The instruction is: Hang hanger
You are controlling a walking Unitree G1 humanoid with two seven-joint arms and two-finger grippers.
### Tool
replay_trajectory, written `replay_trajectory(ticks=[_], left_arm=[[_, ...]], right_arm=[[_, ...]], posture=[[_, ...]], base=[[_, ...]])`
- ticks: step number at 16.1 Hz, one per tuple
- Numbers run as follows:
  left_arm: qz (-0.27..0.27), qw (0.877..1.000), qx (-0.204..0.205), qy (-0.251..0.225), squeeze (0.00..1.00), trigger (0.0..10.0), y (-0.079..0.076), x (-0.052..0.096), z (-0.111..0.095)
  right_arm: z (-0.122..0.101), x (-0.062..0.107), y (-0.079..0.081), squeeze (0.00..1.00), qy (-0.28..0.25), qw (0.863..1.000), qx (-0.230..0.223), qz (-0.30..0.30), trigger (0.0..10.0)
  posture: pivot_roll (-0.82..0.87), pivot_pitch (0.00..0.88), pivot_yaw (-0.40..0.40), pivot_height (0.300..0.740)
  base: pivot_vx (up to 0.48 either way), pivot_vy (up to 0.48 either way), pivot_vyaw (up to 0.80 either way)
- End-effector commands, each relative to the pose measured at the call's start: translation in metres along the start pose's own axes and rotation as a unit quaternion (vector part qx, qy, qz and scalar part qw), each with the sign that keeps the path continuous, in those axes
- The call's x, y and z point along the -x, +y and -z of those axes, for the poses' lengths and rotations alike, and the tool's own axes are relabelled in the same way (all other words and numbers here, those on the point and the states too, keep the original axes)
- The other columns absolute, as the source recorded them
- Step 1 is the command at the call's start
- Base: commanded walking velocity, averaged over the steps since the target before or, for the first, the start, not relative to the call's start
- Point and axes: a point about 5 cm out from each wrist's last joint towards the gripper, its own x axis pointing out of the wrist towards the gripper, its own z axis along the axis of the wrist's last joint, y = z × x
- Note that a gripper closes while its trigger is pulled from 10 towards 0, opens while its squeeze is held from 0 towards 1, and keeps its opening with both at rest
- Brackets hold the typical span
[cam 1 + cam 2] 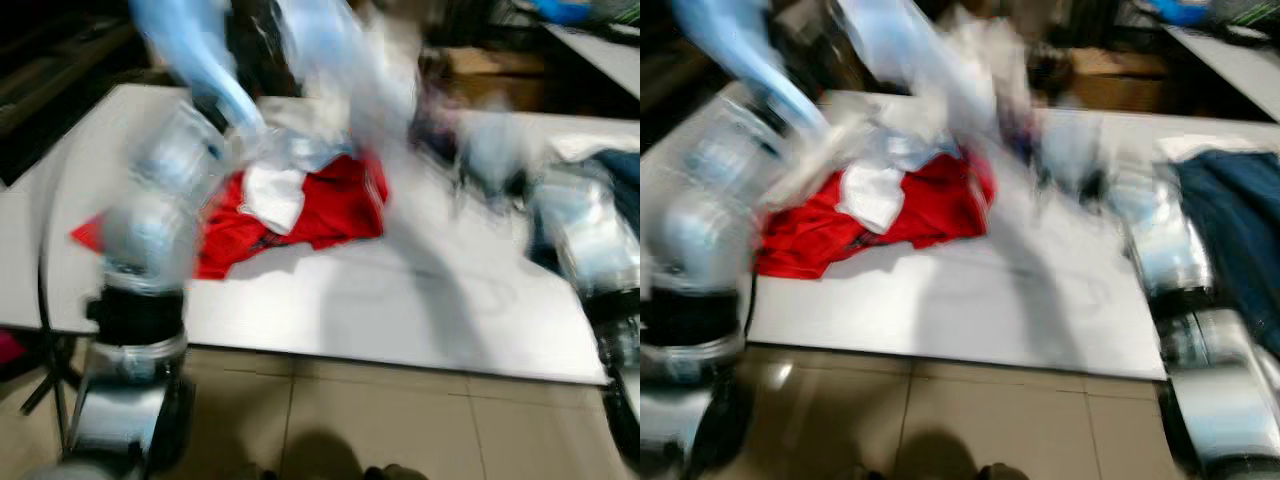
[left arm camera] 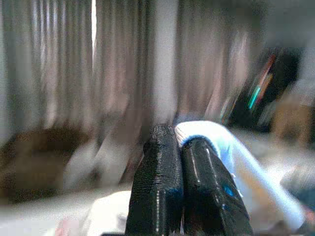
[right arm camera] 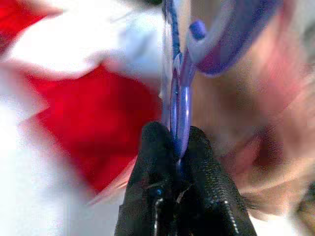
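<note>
The right gripper (image 3: 178, 147) is pinching only the thin neck of the blue hanger (image 3: 181, 93), so I reckon it could twist or slip free while everything is blurring. The hanger is showing slim blue plastic with a curled hook, above the red garment (image 1: 330, 205). The left gripper (image 2: 179, 147) is clenched on pale blue cloth (image 2: 236, 162) above that garment.

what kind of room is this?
Probably a workroom or lab set up for laundry handling, not a lived-in room: white tables on tiled floor, a red garment, curtains, a blue hanger.
</note>
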Motion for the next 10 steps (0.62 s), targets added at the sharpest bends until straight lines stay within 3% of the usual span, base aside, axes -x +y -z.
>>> replay_trajectory(ticks=[1,4,6,8,10], left_arm=[[-0.023,0.997,-0.025,0.063,0.00,10.0,-0.003,0.000,0.032],[-0.058,0.993,-0.040,0.093,0.00,10.0,0.004,0.001,0.049],[-0.089,0.988,-0.080,0.098,0.00,10.0,0.021,-0.003,0.051],[-0.114,0.980,-0.118,0.112,0.00,10.0,0.034,-0.003,0.056],[-0.069,0.972,-0.162,0.155,0.00,10.0,0.038,0.004,0.072]], right_arm=[[-0.004,0.012,0.010,0.00,-0.002,0.999,-0.002,-0.050,10.0],[0.002,0.045,0.033,0.00,0.026,0.992,-0.014,-0.125,10.0],[-0.002,0.069,0.039,0.00,0.047,0.987,-0.015,-0.153,10.0],[-0.008,0.084,0.044,0.00,0.063,0.983,-0.022,-0.171,10.0],[-0.018,0.102,0.045,0.00,0.070,0.979,-0.028,-0.189,10.0]], posture=[[-0.15,0.000,0.027,0.740],[-0.17,0.000,0.042,0.740],[-0.17,0.000,0.044,0.740],[-0.18,0.000,0.048,0.740],[-0.18,0.000,0.053,0.740]], base=[[0.000,0.000,0.00],[0.000,0.000,0.00],[0.000,0.000,0.00],[0.000,0.000,0.00],[0.000,0.000,0.00]])
